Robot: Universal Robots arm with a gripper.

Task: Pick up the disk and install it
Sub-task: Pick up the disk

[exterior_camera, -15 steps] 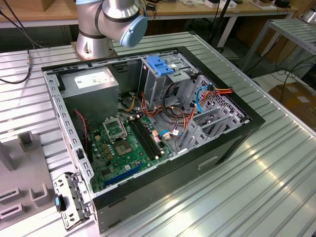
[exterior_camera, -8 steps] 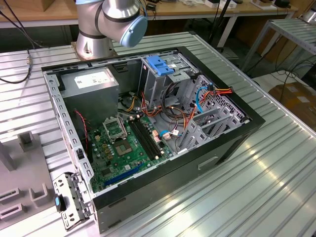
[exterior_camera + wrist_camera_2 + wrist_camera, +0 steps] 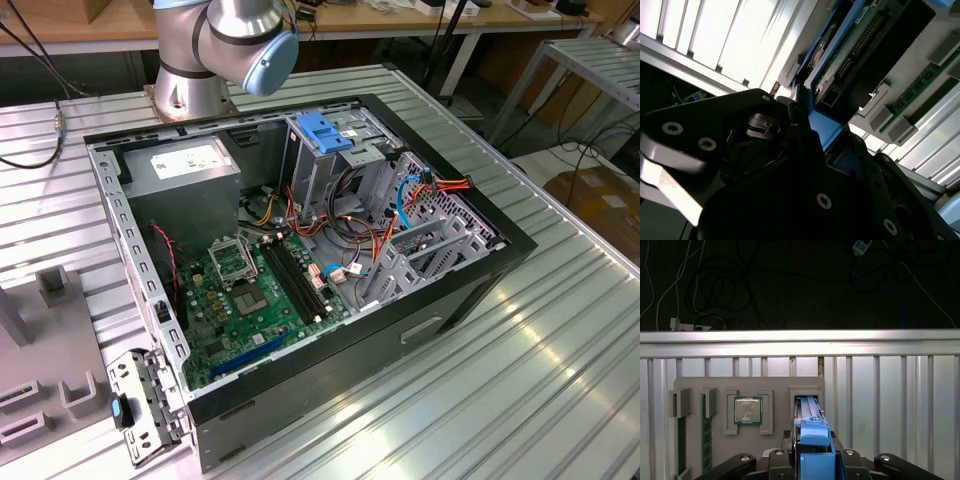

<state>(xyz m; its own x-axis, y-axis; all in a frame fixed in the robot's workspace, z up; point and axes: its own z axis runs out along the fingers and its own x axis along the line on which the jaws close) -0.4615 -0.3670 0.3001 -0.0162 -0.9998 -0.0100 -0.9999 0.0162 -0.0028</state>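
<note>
A ribbed aluminium table point(image 3: 560, 330) carries everything, and the grey fixture tray point(image 3: 781, 415) lies flat on it. An open black computer case point(image 3: 330, 400) stands just beside the tray, to the exterior view's right of it, with its side panel off and the green motherboard and cables exposed. The base joints of the arm point(image 3: 215, 45) rise well apart from the tray, past the far corner of the case. In the first wrist view the gripper point(image 3: 815, 446) hangs directly over the tray's end slot, its black jaws closed against the two flat sides of the disk point(image 3: 814, 432), with no gap showing on either side. The disk stands on edge in that slot, its lower part sunk into the tray and its upper blue-railed edge up between the jaws. The second wrist view shows the disk's circuit-board face and a blue rail running out from the jaws. A memory stick point(image 3: 704, 435) lies in a narrow channel towards the tray's other end. A square processor chip point(image 3: 748, 411) sits in a framed recess of the tray, between the disk's slot and the memory stick.
</note>
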